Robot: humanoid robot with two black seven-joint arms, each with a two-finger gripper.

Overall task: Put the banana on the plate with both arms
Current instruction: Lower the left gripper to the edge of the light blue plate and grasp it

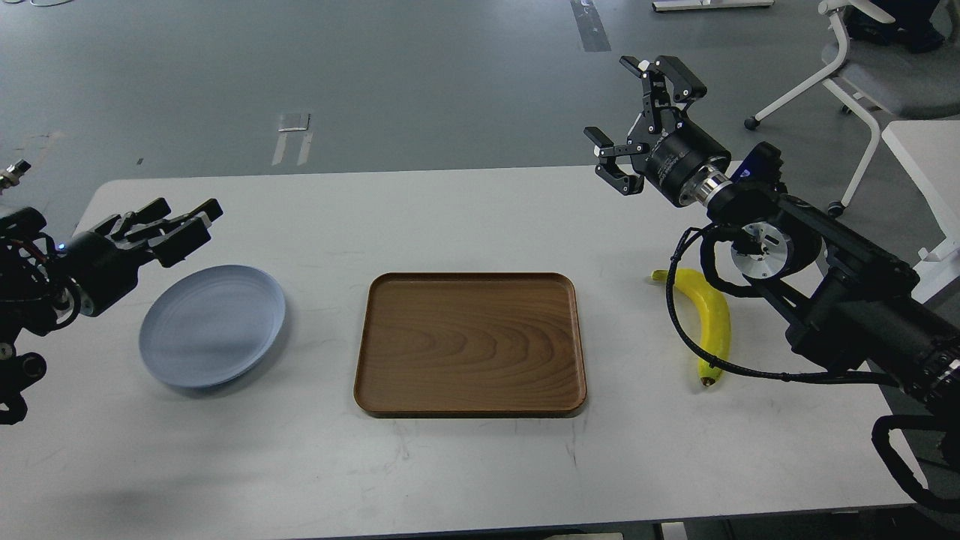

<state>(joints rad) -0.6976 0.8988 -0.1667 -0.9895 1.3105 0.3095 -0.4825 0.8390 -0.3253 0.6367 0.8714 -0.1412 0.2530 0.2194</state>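
Banana [709, 319] is lying at right of frame, untouched; right gripper [637, 120], hovering wide open, should be descending onto its middle, while left gripper [176, 225] is hanging part-open beside plate [214, 326].

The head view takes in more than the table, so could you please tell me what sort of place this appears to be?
Most likely a robotics lab or an office-like workspace: a plain white table stands on a grey floor marked with tape strips, and a wheeled office chair sits at the far right.
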